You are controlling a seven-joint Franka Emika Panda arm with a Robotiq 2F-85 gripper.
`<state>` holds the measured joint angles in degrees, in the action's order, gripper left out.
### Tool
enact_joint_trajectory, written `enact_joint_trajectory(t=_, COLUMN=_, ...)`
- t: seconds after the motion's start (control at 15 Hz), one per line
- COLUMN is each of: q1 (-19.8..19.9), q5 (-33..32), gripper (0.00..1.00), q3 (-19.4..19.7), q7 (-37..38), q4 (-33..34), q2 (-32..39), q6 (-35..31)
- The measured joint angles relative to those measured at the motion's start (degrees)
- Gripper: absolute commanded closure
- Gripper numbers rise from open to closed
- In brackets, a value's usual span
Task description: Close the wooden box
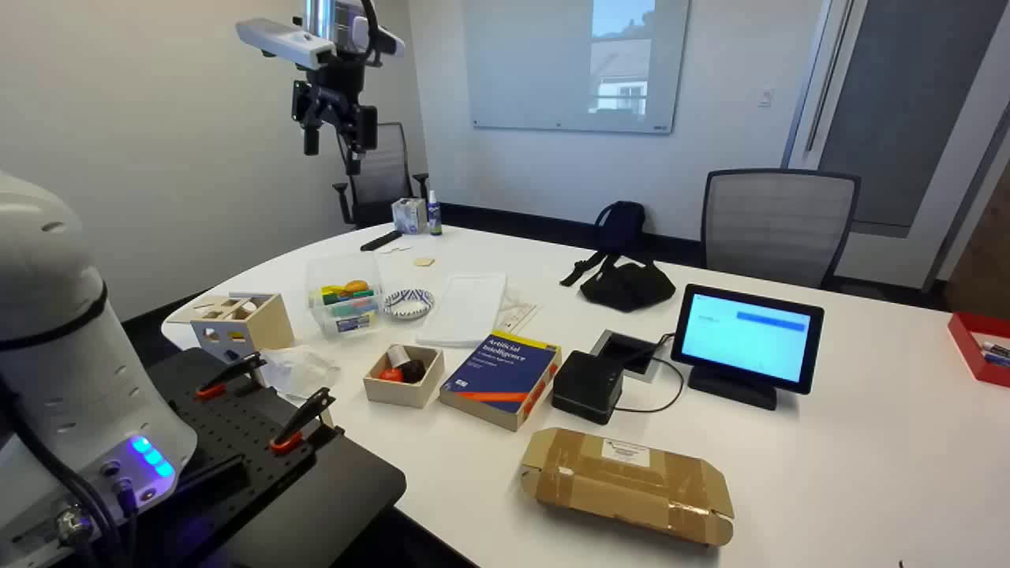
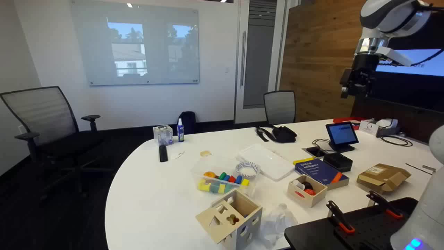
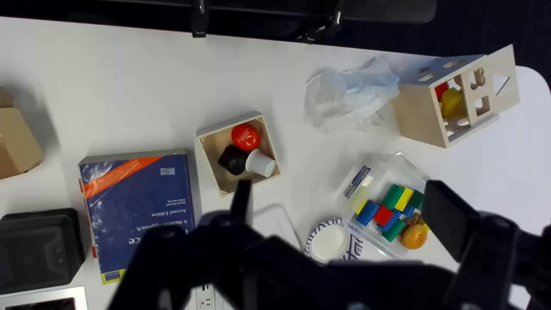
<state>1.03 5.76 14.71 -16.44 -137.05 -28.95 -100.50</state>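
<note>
In the wrist view, the gripper (image 3: 339, 184) holds nothing, its jaws well apart, and much of the plastic tub (image 3: 387, 174) shows between them. The wooden box (image 3: 417, 110) stands near the tub, above and to the right of it here. Its lid (image 3: 488, 84) is partway out: it juts off the box toward the rounded end of the table (image 3: 129, 99), and blocks (image 3: 450, 103) show through the uncovered part. So the box is not closed, and pushing the lid back across looks like all that remains.

In an exterior view, the gripper (image 1: 332, 159) hangs in the air, well apart from tub and box alike; I judge the push itself not yet begun. The lid's free end shows right by the table's curved edge; whether it overhangs I cannot tell. The black bench (image 1: 347, 477) comes near the box on the robot's side of the tub.

In an exterior view, a broad stretch of white tabletop lies between the tub (image 2: 218, 166) and the rounded edge, probably the best room for coming in behind the lid. A crumpled sheet (image 2: 277, 220) is close by the box, on the robot's side of the tub, so that flank looks tighter.
</note>
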Motion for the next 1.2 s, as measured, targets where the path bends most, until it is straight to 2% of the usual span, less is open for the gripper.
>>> enact_joint_trajectory(t=0.47, q1=0.0, q5=0.0, gripper=0.00, q3=0.0, q7=0.0, q4=0.0, q2=0.0, q6=0.0)
enact_joint_trajectory(t=0.67, q1=0.0, q5=2.4, gripper=0.00, q3=-1.6, q7=1.2, q4=-0.1, q2=1.3, q6=-1.6)
enact_joint_trajectory(t=0.93, q1=-1.9, q5=6.9, gripper=0.00, q3=-9.4, q7=5.7, q4=-1.5, q2=6.5, q6=-9.6)
enact_joint_trajectory(t=1.2, q1=-7.0, q5=10.1, gripper=0.00, q3=-17.3, q7=8.5, q4=-3.3, q2=11.6, q6=-16.2)
